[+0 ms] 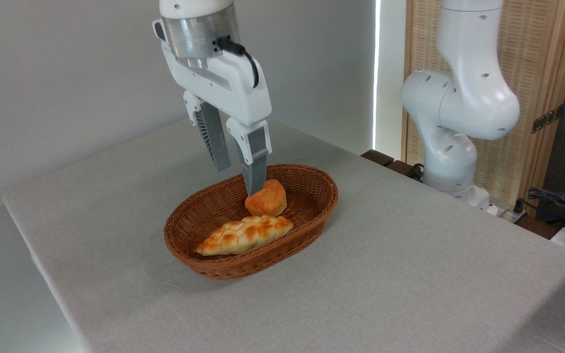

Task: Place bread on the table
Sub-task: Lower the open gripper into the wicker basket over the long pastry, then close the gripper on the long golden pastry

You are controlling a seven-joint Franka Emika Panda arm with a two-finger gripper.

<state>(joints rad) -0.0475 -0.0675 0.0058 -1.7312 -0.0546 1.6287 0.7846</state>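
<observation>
The gripper (238, 179) hangs over the wicker basket (312, 215) at mid-table, fingers apart and holding nothing. The bread (245, 235) lies inside along the basket's near rim, a small bun (266, 198) just behind it. Bare table (410, 274) surrounds the basket toward every edge.

Single fixed camera, set in front of the table (410, 274) and above its surface, looking down at a moderate angle; view runs obliquely across the top, near corner cut by the lower frame edge, far edge against the grey wall; medium range, wicker basket (307, 215) near frame centre; gripper (239, 180) enters from the top edge, arm above it cropped; arm base (451, 171) stands at right, beyond the table's edge; no second view to compare.
</observation>
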